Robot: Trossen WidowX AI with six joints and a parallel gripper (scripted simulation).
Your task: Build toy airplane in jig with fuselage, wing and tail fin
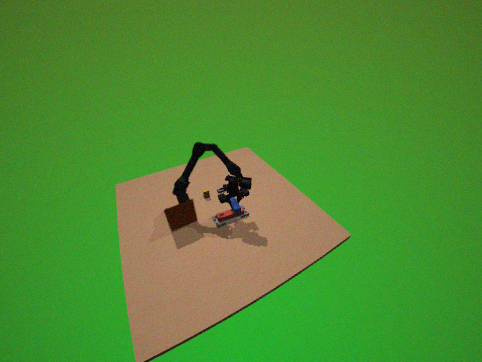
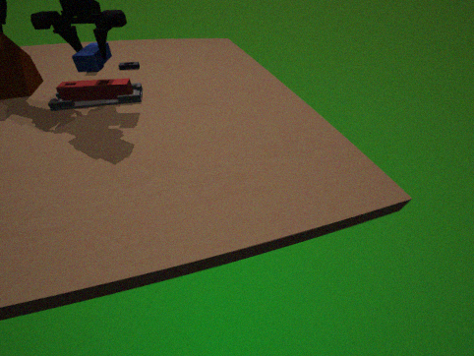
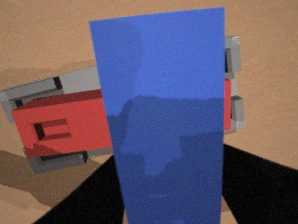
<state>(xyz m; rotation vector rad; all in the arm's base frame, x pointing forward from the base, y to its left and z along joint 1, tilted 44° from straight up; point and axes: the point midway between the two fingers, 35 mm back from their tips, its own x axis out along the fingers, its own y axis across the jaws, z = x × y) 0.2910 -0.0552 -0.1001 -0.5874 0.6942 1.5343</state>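
Observation:
The blue wing (image 1: 235, 205) (image 2: 88, 60) (image 3: 170, 75) is between the fingers of my gripper (image 1: 233, 198) (image 2: 91, 51) (image 3: 164, 152), which is shut on it. The wing lies crosswise over the fuselage in the wrist view; the exterior view shows it raised, with a gap below it. The red fuselage (image 1: 223, 216) (image 2: 93, 90) (image 3: 90, 120) lies in the grey cradle (image 1: 233, 220) (image 3: 80, 80). The small tail socket shows in its top; the wing hides the larger socket in the wrist view. The yellow tail fin (image 1: 206, 193) stands apart, near the arm's base.
A brown block (image 1: 181, 215) (image 2: 15, 74) stands left of the cradle, by the arm's base. A small dark holder (image 2: 129, 66) lies behind the cradle. The tabletop (image 1: 200, 290) (image 2: 221, 172) ends at the right and front edges.

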